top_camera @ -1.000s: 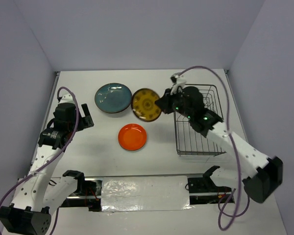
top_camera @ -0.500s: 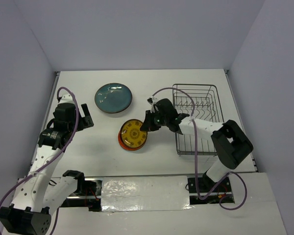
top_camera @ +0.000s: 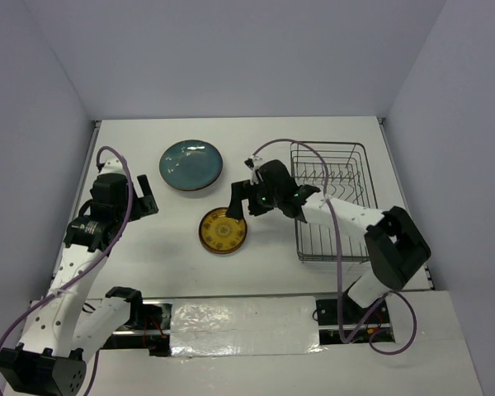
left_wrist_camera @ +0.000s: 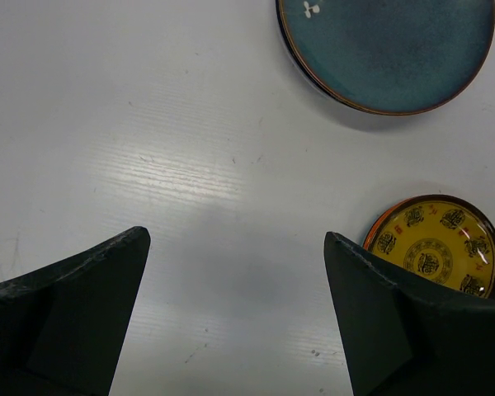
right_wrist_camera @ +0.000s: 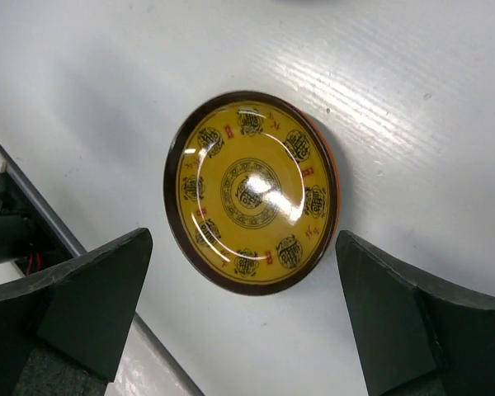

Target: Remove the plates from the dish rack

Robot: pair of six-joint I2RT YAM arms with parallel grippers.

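Observation:
The small yellow-brown plate (top_camera: pixel 223 232) (right_wrist_camera: pixel 252 190) (left_wrist_camera: pixel 436 256) lies flat on the orange plate (right_wrist_camera: pixel 335 177), of which only a thin rim shows. My right gripper (top_camera: pixel 238 202) (right_wrist_camera: pixel 243 238) hovers open just above and right of this stack, touching nothing. The dark teal plate (top_camera: pixel 190 164) (left_wrist_camera: pixel 388 49) lies flat on the table further back. At the right stands the dish rack (top_camera: pixel 334 165), showing only wire where my right arm does not cover it. My left gripper (top_camera: pixel 148 198) (left_wrist_camera: pixel 235 238) is open over bare table at the left.
The white table's front edge (top_camera: pixel 231 293) runs close below the stacked plates, with a foil-covered strip (top_camera: pixel 239 322) and the arm bases beyond it. Grey walls enclose the table on three sides. A purple cable (top_camera: pixel 313 157) loops from my right arm over the rack.
My right gripper carried the yellow-brown plate from beside the teal plate down onto the orange plate, then opened and let it go. The left arm has not moved.

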